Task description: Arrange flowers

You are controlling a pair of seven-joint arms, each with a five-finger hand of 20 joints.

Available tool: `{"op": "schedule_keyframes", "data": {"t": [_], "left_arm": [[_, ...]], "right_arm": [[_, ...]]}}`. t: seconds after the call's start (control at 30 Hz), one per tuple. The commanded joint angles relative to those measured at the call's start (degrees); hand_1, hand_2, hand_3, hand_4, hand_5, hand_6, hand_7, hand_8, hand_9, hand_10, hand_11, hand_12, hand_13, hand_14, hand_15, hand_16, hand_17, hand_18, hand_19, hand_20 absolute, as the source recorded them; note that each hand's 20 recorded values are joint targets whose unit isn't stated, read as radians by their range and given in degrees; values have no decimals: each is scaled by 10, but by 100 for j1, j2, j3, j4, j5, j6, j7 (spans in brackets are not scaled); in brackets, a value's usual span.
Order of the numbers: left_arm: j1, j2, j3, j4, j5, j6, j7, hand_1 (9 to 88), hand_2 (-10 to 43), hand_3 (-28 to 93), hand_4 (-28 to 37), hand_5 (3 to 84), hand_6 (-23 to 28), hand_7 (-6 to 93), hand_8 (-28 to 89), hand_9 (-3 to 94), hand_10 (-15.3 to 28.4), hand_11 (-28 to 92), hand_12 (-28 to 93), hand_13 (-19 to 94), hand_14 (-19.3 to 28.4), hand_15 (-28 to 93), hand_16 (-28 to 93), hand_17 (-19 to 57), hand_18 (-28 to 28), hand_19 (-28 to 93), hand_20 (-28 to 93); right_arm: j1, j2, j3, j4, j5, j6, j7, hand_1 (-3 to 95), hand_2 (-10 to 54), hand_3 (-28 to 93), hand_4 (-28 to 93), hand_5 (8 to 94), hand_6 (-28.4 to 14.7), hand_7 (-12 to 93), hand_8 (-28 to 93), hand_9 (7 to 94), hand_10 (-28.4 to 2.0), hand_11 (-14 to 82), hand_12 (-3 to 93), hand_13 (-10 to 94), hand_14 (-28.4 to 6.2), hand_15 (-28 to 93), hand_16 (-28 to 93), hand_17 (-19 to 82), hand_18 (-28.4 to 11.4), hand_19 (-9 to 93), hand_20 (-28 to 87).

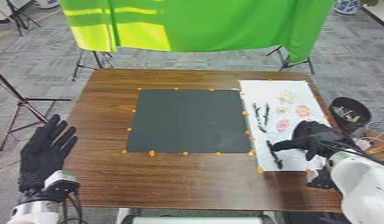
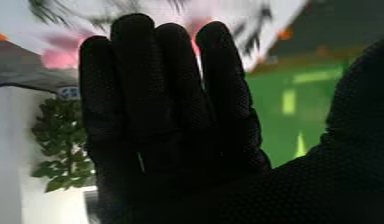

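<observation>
The right hand (image 1: pixel 315 136) hangs palm-down, as far as the angle shows, by the right side of the white sheet (image 1: pixel 299 160), its arm slanting in past the table's right edge. In the right wrist view the fingers (image 2: pixel 144 90) of that hand stand straight and side by side, thumb spread wide — unclenched, with nothing in its grasp. The left hand (image 1: pixel 48 150) is held up beside the table's left edge, fingers extended and a little parted, likewise holding nothing.

The sheet lies along the right side of the brown table (image 1: pixel 171 182), orange tabs dotted round it. Just to its left is the flat dark mat (image 1: pixel 190 122), also tabbed in orange, and brown wood runs between the mat and the table's near and left edges. Off the right edge, near the hand, stands a black bin (image 1: pixel 350 112).

The flowers lie on the sheet, beyond the right hand and to its left: one pink bloom (image 1: pixel 302 110), a second pink bloom (image 1: pixel 283 125) nearer the thumb, and a pale bloom (image 1: pixel 286 97) farther up. Two dark sprigs (image 1: pixel 266 114) lie left of them. Another dark sprig (image 1: pixel 275 159) is close by the thumb — whether they touch, I can't say.
</observation>
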Motion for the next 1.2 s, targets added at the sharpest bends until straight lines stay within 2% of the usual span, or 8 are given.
{"op": "schedule_keyframes", "data": {"t": [0.03,0.23,0.5,0.63,0.8,0.93,1.1,1.2], "left_arm": [[-28,-2,12,13,-65,3,-35,281,150,687,-283,371,92,96,-70,271,156,219,92,205,160,333,-68,-70,148,355,86],[-62,18,46,27,-120,20,-76,280,151,688,-283,374,94,99,-70,276,157,226,97,209,163,352,-72,-70,149,357,86],[-26,38,49,-13,-228,144,9,280,155,690,-283,378,94,106,-71,275,155,233,100,214,163,367,-75,-71,152,364,88],[15,12,60,-31,-317,179,43,281,157,692,-283,379,96,109,-72,262,153,236,100,214,166,378,-75,-69,152,366,88],[-52,30,91,-2,-399,165,23,282,158,694,-283,381,97,113,-73,258,154,237,100,213,167,388,-78,-68,152,368,88],[-5,24,66,-30,-404,208,43,282,159,695,-283,381,97,115,-74,256,153,240,99,215,166,393,-80,-68,152,370,88],[-16,41,86,-22,-517,205,68,282,159,696,-283,382,97,118,-75,256,154,242,99,215,166,397,-84,-68,152,373,88],[-31,35,89,-20,-532,181,62,283,160,697,-283,383,98,120,-76,256,154,242,98,216,165,399,-85,-69,153,374,88]], "right_arm": [[494,164,-731,238,-256,-719,363,117,-95,694,-249,656,-39,316,-115,699,-183,231,222,637,-154,444,220,297,-215,657,272],[571,56,-1071,470,-77,-803,566,170,-95,606,-279,662,-42,299,-107,701,-184,227,222,642,-154,444,220,298,-219,666,266],[517,-223,-1523,635,-64,-757,763,362,-95,743,-278,684,-23,293,-110,739,-155,264,223,694,-119,513,229,331,-217,735,262],[397,-396,-1878,753,-472,-250,813,447,-95,725,-278,684,-28,285,50,754,-147,286,226,713,-107,542,226,350,-215,772,251],[338,-625,-2002,818,-431,-114,850,515,-95,723,-270,708,-26,324,76,810,-125,187,361,738,-96,534,264,370,-213,794,240],[231,-623,-2034,818,-288,320,849,546,-95,751,-259,731,-11,394,91,853,-109,106,395,780,-60,412,367,409,-203,787,217],[152,-571,-2025,830,-14,1115,997,588,-95,766,-276,690,0,594,84,877,-101,31,287,889,-18,201,410,541,-160,766,171],[95,-529,-1951,803,109,1381,1020,596,-95,782,-267,673,7,648,83,931,-76,83,327,933,-10,263,401,588,-158,785,175]]}}
